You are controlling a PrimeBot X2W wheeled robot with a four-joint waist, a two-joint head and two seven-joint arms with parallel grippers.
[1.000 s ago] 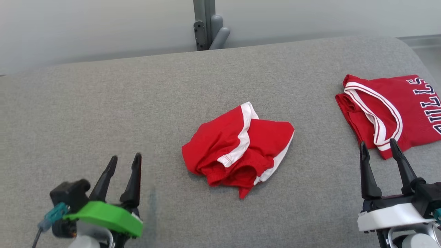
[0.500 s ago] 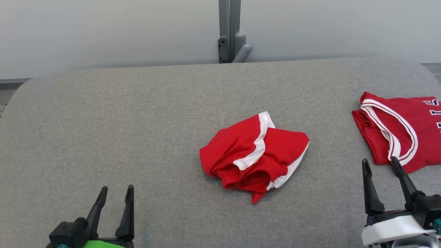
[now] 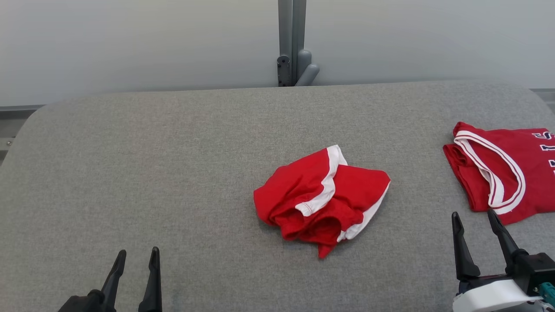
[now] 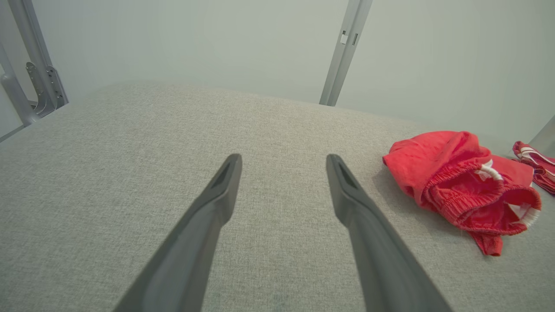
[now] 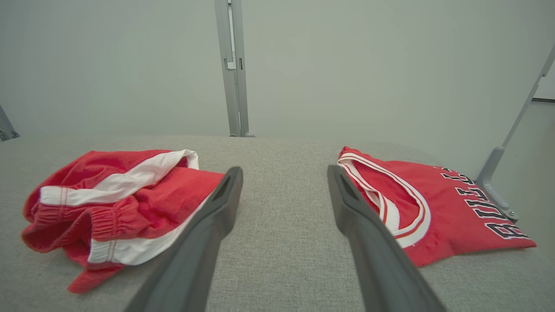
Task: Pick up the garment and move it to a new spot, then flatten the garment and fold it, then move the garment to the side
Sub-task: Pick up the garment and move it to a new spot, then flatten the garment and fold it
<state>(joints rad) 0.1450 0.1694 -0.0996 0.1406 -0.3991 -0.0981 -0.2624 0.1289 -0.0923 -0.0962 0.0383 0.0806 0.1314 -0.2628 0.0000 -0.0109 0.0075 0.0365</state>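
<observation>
1. Since a second ago the head camera has swung, so everything in its view sits a little lower. Measured against the cloth, the left hand [image 3: 138,251] has drawn back toward the near edge, and little more than its two dark fingers shows at the lower left.
2. Its fingers stand well apart with nothing between them but bare grey surface [image 3: 173,151].
3. The right hand [image 3: 472,213] is at the lower right, spread just as wide and holding nothing.
4. The red shorts [image 3: 321,195], trimmed in white, lie crumpled in a heap near the middle of the surface, with the elastic waistband bunched toward the near side.
5. From the left hand the shorts lie ahead and well off to the right, apart from both fingers.
6. From the right hand they lie ahead and to the left. In its wrist view the left finger crosses in front of the shorts' edge, but the head view shows open surface between them.
7. A red jersey [image 3: 511,169] with a white-striped neckline and dark lettering lies flat at the right edge. Its near hem is just beyond the right hand's fingertips, and whether they touch I cannot tell.
8. A grey post [image 3: 291,43] rises against the pale wall behind the far edge.
</observation>
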